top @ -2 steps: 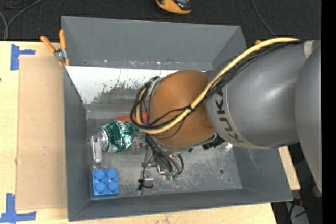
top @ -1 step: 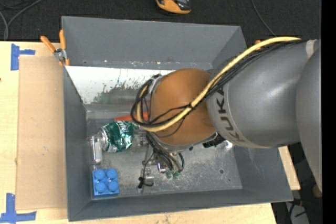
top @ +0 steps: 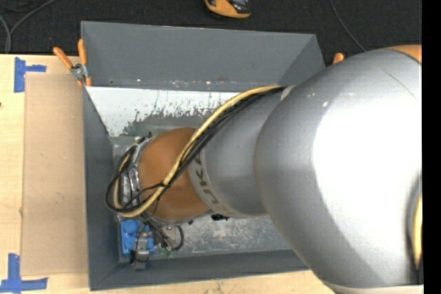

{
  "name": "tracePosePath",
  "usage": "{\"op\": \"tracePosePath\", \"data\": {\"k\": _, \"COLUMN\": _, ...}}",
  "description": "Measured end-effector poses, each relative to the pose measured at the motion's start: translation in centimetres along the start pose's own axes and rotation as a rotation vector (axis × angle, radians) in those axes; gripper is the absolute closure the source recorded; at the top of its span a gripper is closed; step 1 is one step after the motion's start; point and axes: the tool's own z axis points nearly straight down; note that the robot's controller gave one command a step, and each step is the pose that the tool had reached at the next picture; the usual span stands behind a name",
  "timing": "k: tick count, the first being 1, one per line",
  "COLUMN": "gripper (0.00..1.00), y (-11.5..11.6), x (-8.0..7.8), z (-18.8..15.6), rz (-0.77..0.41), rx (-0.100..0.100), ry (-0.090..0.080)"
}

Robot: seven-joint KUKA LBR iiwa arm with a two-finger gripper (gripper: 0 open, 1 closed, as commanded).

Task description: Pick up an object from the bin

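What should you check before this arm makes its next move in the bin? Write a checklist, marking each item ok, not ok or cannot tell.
1. Is the arm inside the bin? Ok: it reaches in from the right.
2. Is the hand low? Ok: it appears near the floor at the lower-left corner, below the orange wrist cover.
3. Is something held? Cannot tell: the arm hides it.
4. Is a target clear? Cannot tell: a blue piece shows beside the hand, object or robot part unclear.
5. Are the cables clear of the left wall? Cannot tell: they loop close to it.
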Motion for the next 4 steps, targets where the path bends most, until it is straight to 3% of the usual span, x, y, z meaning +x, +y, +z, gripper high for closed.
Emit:
{"op": "tracePosePath", "data": {"k": 1, "gripper": 0.00, "y": -0.4, "x": 0.4, "z": -5.2, "rz": -0.181, "rx": 0.003, "ry": 0.003}}
{"op": "tracePosePath", "data": {"k": 2, "gripper": 0.00, "y": -0.2, "x": -0.2, "z": -0.2, "rz": -0.003, "rx": 0.000, "ry": -0.004}}
{"op": "tracePosePath", "data": {"k": 3, "gripper": 0.00, "y": -0.5, "x": -0.8, "z": 0.2, "rz": 0.119, "rx": 0.003, "ry": 0.002}}
{"op": "tracePosePath", "data": {"k": 4, "gripper": 1.00, "y": -0.3, "x": -0.2, "z": -0.1, "rz": 0.004, "rx": 0.001, "ry": -0.001}}
